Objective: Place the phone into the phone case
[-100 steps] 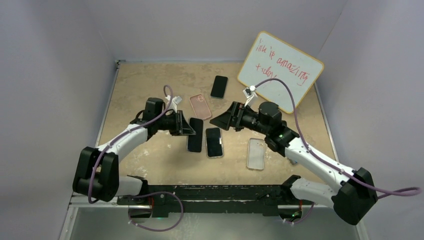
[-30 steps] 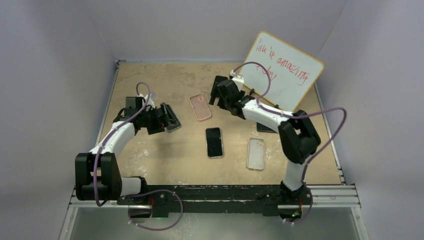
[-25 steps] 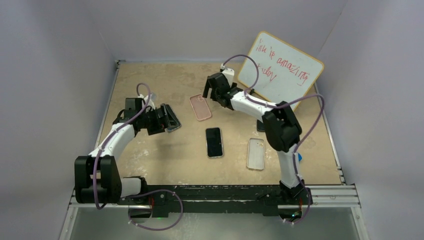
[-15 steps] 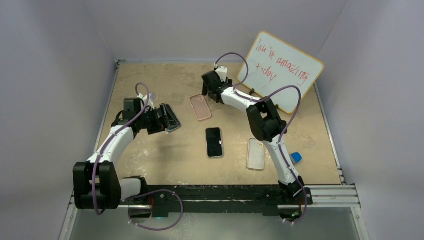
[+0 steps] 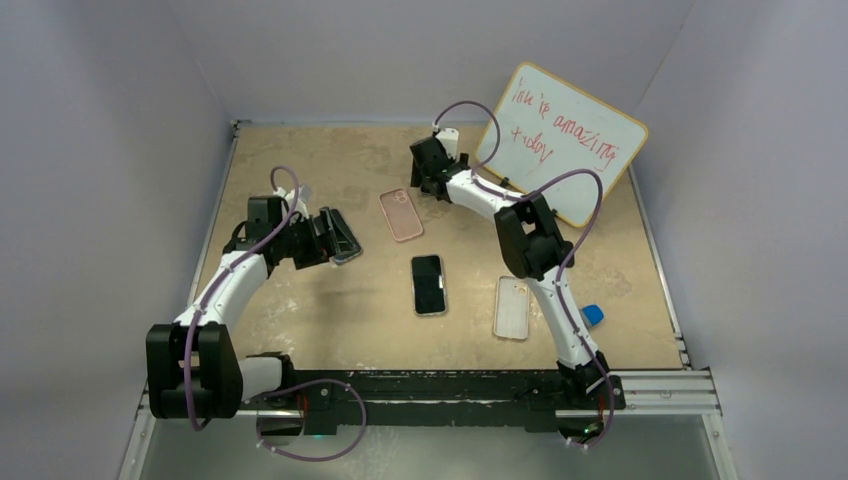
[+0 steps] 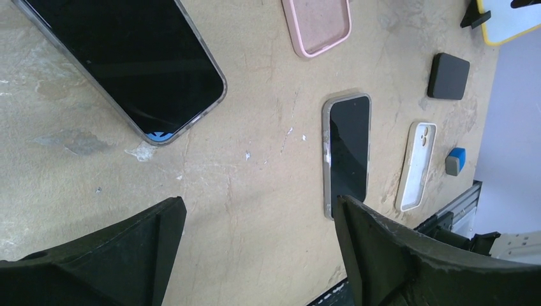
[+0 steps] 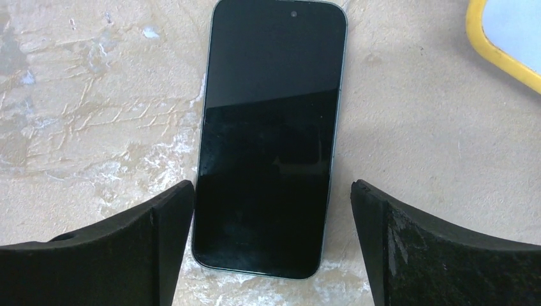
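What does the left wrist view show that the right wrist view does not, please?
Only left wrist: a near phone, a pink case, a far phone, a pale case, a black block and a blue item. Only right wrist: a bare phone between the right gripper and its open fingers. Both: the table, a corner of the whiteboard, and open fingers, the left gripper framing bare table.

- A rectangular white, yellow-framed whiteboard (image 5: 565, 140) stands tilted at the table's far right, with red handwriting across its upper part.
- A small blue block (image 5: 592, 315) lies near the table's right edge, toward the near side; the left wrist view shows a grey face on it.
- A flat black square pad (image 6: 448, 76) with rounded corners lies between the board and the block.
- The tan tabletop (image 5: 330, 310) is scuffed with white scratches.
- Pale lavender-grey walls (image 5: 120, 120) enclose it.
- A black metal rail (image 5: 430, 385) runs along the near edge.
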### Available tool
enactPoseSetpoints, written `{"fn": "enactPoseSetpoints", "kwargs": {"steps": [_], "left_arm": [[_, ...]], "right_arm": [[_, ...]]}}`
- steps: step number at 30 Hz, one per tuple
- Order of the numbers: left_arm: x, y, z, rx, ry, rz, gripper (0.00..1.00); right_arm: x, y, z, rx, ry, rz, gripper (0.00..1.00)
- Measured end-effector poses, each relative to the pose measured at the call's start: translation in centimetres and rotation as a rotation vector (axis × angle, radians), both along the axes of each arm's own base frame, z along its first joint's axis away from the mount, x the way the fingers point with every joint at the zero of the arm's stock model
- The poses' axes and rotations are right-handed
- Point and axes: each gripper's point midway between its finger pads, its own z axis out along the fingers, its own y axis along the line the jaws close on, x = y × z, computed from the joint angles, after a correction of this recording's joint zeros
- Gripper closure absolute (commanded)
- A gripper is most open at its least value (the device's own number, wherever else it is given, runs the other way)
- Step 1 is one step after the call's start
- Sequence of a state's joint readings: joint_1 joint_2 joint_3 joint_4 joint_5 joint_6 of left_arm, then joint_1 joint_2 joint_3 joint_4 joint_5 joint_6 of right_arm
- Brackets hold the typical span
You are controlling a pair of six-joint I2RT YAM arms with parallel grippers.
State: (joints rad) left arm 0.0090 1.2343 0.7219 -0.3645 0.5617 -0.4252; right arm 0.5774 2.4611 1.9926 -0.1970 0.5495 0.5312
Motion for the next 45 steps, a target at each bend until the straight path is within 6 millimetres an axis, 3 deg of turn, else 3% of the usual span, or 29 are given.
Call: {"fn": "enactPoseSetpoints", "kwargs": {"steps": [9, 13, 19, 27, 36, 45], "left_arm": [[0.3, 0.4, -0.9, 0.014, 0.03, 0.026, 0.16], [0.7, -0.5, -1.4, 0.013, 0.067, 0.025, 0.17], [3.4, -2.3, -0.2, 0.018, 0.046, 0.007, 0.23], [8.2, -3.5, -1.3, -0.014, 0.067, 0.059, 0.3], [13.3, -7.1, -3.2, -0.018, 0.085, 0.069, 0.4], [15.6, -7.4, -6.2, 0.004, 0.128, 0.112, 0.44]], "right_arm": [[0.4, 0.0, 0.0, 0.0, 0.004, 0.023, 0.26], [0.3, 0.0, -0.1, -0.007, 0.006, 0.032, 0.32], [-0.3, -0.1, -0.1, 0.005, -0.003, 0.058, 0.44], [-5.4, -2.3, -0.2, 0.012, 0.064, 0.089, 0.5], [-12.2, -4.9, -0.4, 0.062, 0.153, 0.109, 0.53], [-16.4, -5.3, -0.4, 0.092, 0.195, 0.138, 0.55]]}}
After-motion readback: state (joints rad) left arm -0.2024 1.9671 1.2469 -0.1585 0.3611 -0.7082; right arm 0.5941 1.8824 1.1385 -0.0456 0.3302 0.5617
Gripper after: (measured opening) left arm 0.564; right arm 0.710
